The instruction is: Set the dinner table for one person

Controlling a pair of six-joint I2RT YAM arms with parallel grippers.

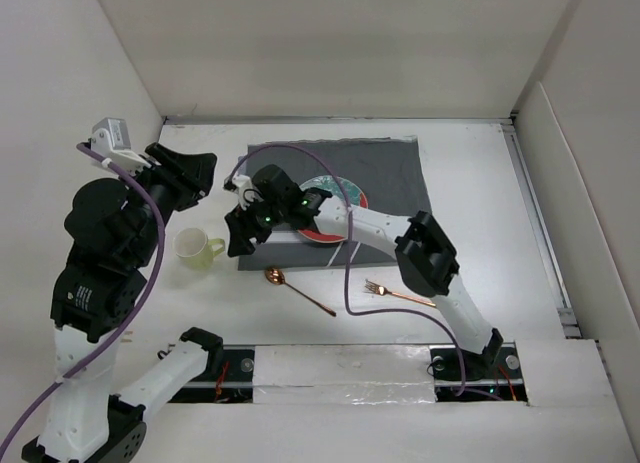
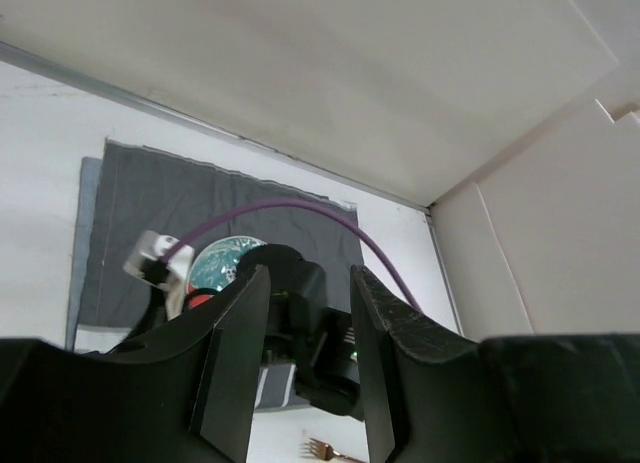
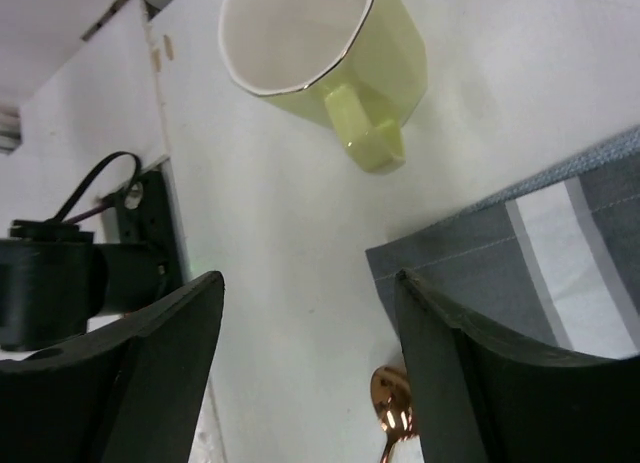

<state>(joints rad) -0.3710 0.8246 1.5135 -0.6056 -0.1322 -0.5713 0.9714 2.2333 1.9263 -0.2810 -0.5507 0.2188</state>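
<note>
Step in hand: I judge the place setting half laid. The plate (image 1: 352,193) sits on the grey striped placemat (image 1: 400,178), while the mug (image 1: 198,248), spoon (image 1: 296,288) and fork (image 1: 400,294) lie off the mat on the dinner table (image 1: 480,213).
Task's thing: the white table spreads under everything, walled by white panels.
Right arm: stretched across the plate to the mat's near left corner, with the right gripper (image 1: 240,233) just beside the mug.
Right tool: fingers apart, nothing between them. In its wrist view the yellow-green mug stands just ahead of the gap, handle turned toward me.
Left arm: folded up high at the left, with the left gripper (image 2: 310,273) well above the table, aimed at the mat.
Left tool: fingers apart and empty.
Next move: probably the mug. I would line the right fingers over its rim or handle, and avoid snagging the mat corner.
Risk: the purple cable drapes over the plate.
</note>
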